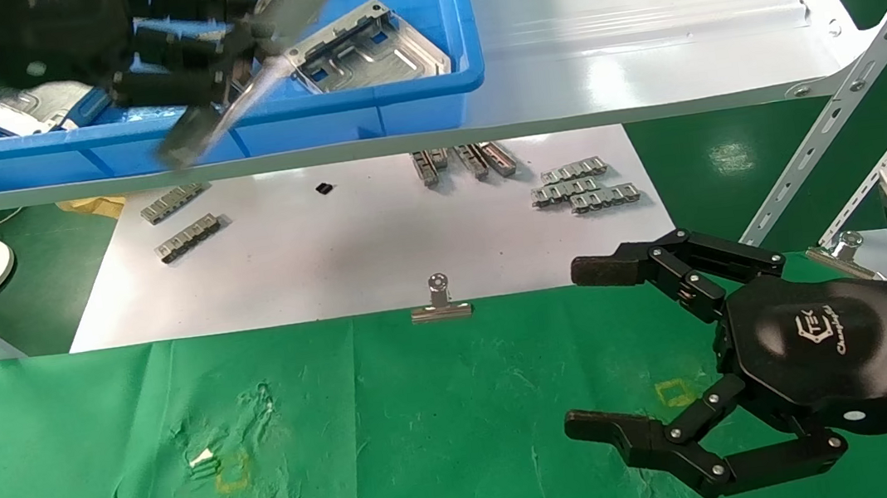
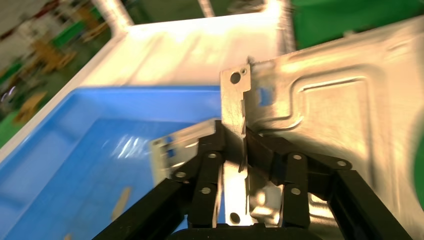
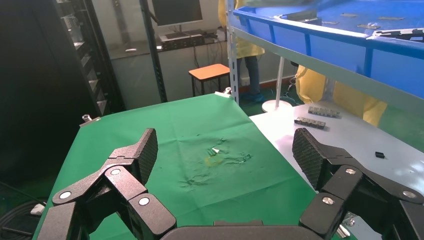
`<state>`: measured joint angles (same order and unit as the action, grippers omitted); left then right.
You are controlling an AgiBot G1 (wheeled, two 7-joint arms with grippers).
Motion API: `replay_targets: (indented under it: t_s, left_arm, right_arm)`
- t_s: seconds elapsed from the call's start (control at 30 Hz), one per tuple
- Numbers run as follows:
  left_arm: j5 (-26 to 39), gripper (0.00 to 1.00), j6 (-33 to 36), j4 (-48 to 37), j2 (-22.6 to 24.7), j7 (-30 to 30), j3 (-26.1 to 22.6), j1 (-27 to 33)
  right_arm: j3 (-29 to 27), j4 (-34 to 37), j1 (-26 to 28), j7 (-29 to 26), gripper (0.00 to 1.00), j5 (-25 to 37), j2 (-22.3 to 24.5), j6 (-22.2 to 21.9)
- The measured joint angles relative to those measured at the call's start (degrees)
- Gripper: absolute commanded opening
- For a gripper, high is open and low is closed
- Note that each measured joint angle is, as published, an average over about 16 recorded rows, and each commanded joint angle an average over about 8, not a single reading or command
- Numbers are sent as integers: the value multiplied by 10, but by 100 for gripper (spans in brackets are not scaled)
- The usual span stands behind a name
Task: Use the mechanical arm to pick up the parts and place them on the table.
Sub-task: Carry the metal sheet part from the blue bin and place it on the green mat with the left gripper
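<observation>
Gripping part [image 1: 256, 70] above bin [image 1: 426, 92]: left hand [image 1: 196, 52]

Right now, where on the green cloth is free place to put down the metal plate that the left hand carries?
The left hand holds a silvery stamped plate above the blue plastic bin. The green cloth table is bare from its left edge to the middle, around the yellow square mark. Its right part is crowded: the open right hand hovers there.
</observation>
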<state>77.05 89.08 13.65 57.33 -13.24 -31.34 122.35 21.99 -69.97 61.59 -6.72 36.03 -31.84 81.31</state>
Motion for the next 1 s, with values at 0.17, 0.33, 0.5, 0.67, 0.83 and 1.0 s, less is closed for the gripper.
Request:
replay_targets:
  t_s: [0.17,0.33,0.5,0.67,0.83,1.0]
  left_arm:
    - [-29,0,27,64,-34,-33,-26,-25]
    - [-71,0,28,143,-76,-35,-66,-56]
    - [-111,0,27,210,-114,-9,-118,-81]
    - [-131,0,25,247,-137,29,-181,-98]
    - [-127,0,24,253,-141,62,-250,-108]
    - [-100,0,18,235,-127,76,-318,-111]
  right_arm:
    - [0,0,0,0,100,0,0,0]
    - [0,0,0,0,100,0,0,0]
    - [0,0,0,0,100,0,0,0]
    - [0,0,0,0,100,0,0,0]
    - [0,0,0,0,100,0,0,0]
    - [0,0,0,0,100,0,0,0]
